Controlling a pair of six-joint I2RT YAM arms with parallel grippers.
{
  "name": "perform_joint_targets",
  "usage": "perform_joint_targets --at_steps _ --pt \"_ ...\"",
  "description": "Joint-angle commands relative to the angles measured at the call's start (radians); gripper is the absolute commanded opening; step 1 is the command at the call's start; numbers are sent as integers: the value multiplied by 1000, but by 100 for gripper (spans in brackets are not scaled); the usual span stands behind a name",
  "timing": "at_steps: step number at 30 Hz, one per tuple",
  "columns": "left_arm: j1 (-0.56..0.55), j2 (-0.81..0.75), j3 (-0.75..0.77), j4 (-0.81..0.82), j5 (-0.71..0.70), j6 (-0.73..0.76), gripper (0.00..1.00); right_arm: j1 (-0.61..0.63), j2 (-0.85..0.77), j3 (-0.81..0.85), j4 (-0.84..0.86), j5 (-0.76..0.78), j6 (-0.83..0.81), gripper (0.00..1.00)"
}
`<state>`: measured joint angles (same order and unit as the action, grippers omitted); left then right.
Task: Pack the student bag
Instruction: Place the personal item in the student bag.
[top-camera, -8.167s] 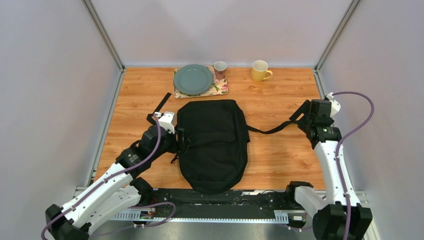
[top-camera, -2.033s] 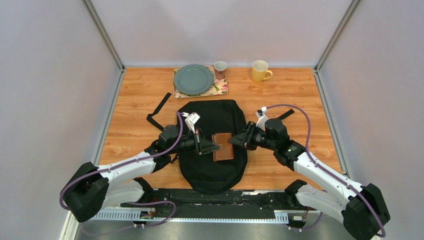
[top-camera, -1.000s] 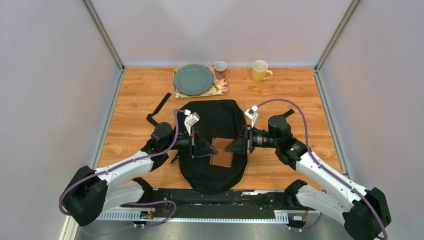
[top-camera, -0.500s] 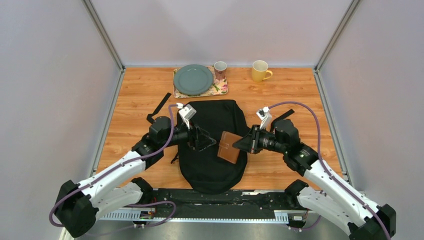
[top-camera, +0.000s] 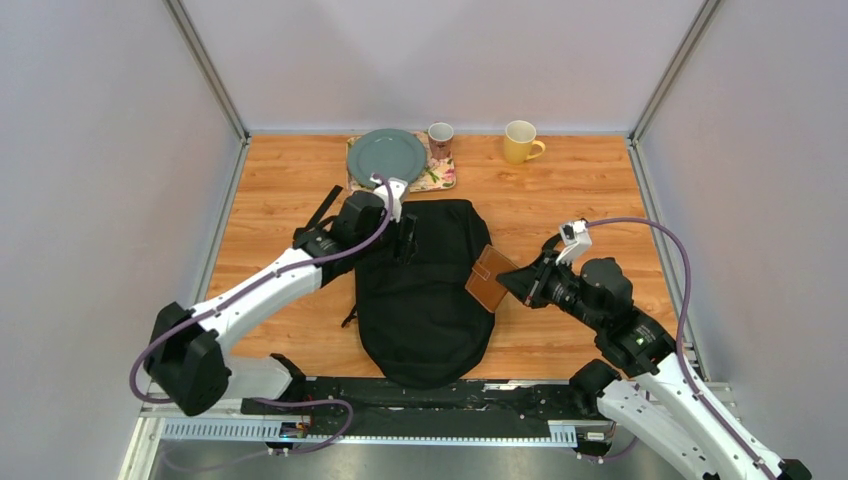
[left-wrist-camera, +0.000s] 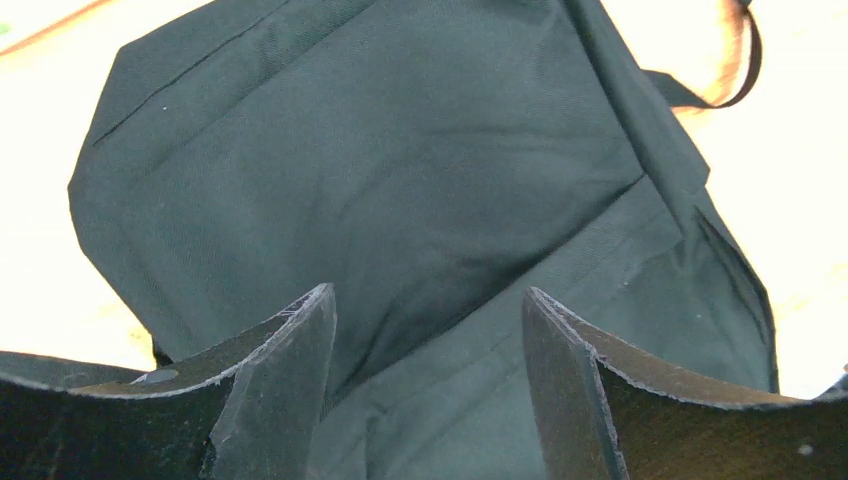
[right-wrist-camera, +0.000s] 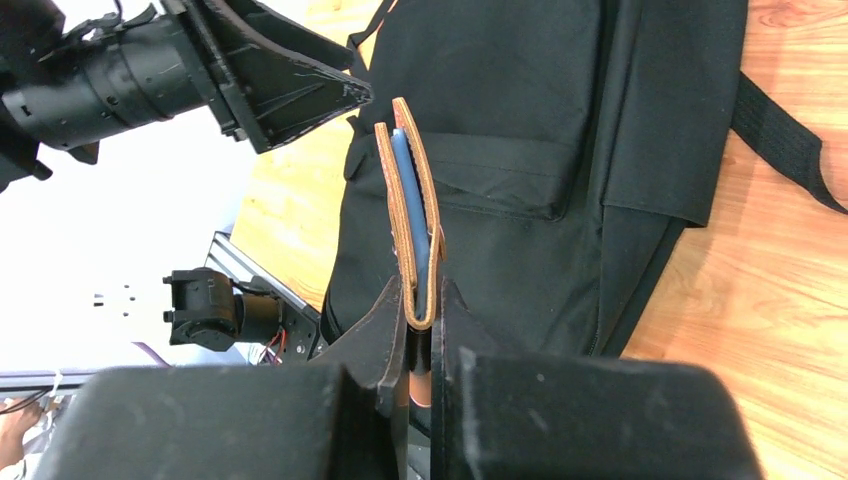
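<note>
The student bag (top-camera: 425, 305) is a large black backpack lying flat in the middle of the table; it fills the left wrist view (left-wrist-camera: 400, 180) and lies under the right wrist view (right-wrist-camera: 560, 110). My right gripper (top-camera: 512, 284) is shut on a small brown wallet (top-camera: 489, 278), held broad side up above the bag's right side. In the right wrist view the wallet (right-wrist-camera: 408, 200) shows a blue lining, and my right gripper (right-wrist-camera: 420, 300) pinches its folded spine. My left gripper (top-camera: 404, 238) hovers open over the bag's upper left; nothing lies between its fingers (left-wrist-camera: 270, 380).
At the back stand a green plate (top-camera: 386, 158) on a floral mat (top-camera: 442, 177), a small patterned cup (top-camera: 440, 134) and a yellow mug (top-camera: 520, 142). A black strap (top-camera: 322, 208) lies left of the bag. Grey walls close in both sides.
My left gripper has opened, let go of the wallet and pulled back to the bag's upper left. My right gripper has shut on the wallet and carried it to the right.
</note>
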<state>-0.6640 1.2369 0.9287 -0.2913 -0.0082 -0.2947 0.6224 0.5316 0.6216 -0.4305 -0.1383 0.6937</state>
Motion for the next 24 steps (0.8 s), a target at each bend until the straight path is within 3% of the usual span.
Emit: perform_joint_targets --at_steps 1,10,24 --pt "4 105 117 -98 2 84 75 3 -19 6 -7 45 9 0" --pt "32 210 191 -192 -121 241 75 3 -16 9 -8 42 -5 0" --pt "72 272 209 -249 2 407 76 3 27 -8 41 11 1 0"
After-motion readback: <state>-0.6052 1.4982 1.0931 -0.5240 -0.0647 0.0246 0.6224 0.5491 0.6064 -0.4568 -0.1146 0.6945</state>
